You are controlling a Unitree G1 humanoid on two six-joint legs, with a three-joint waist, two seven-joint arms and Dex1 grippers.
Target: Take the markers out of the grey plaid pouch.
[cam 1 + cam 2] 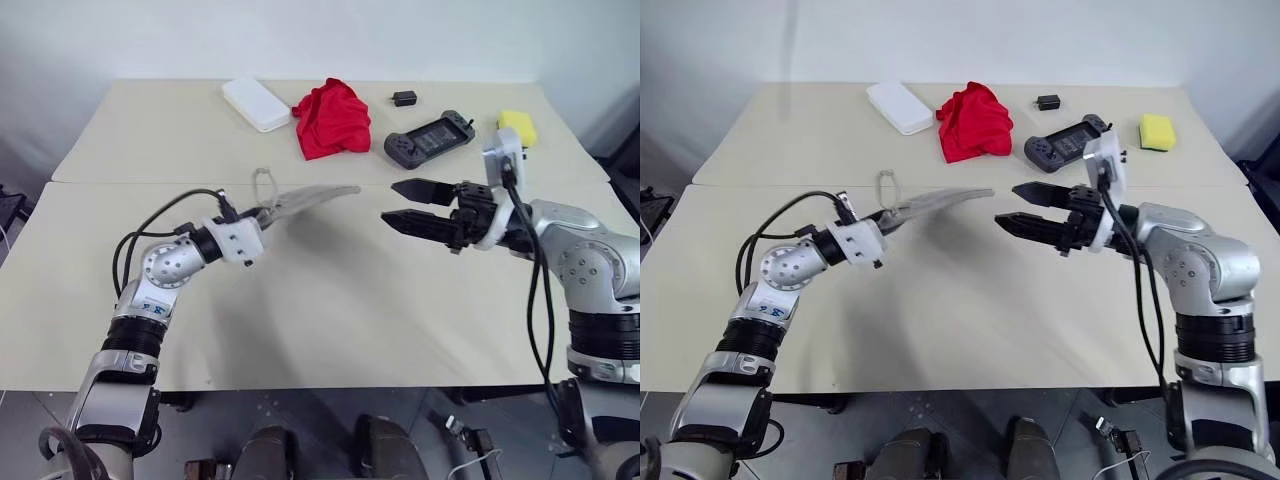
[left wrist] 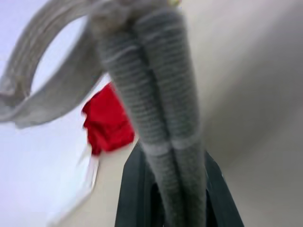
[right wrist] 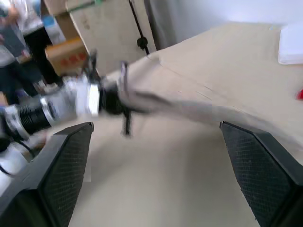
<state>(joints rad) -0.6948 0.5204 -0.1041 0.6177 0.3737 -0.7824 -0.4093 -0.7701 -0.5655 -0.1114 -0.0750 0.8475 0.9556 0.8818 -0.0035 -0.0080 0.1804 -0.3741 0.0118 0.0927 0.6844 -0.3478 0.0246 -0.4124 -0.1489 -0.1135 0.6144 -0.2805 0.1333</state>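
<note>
From the left eye view, the left gripper [image 1: 262,215] is pressed together on one end of the grey plaid pouch [image 1: 312,197], holding it in the air above the middle of the bench [image 1: 330,310], its free end reaching toward the right gripper [image 1: 404,205], whose fingers stand spread and level, just short of the pouch tip. No markers can be seen, so they are probably inside. Along the far edge lie a white oblong box [image 1: 256,103], a red cloth [image 1: 333,118], a handheld game console [image 1: 429,138] and a yellow sponge [image 1: 518,125]. The right eye view gives the same layout, with the cord loop [image 1: 887,184] standing up near the held end. In the left wrist view the pouch fabric runs up between that gripper's fingers [image 2: 137,189], so the pinch looks firm. In the right wrist view the spread fingers [image 3: 258,172] frame the pouch. To do this step well, the right gripper should close on the free end squarely, so the opening can be worked without the pouch twisting loose.
</note>
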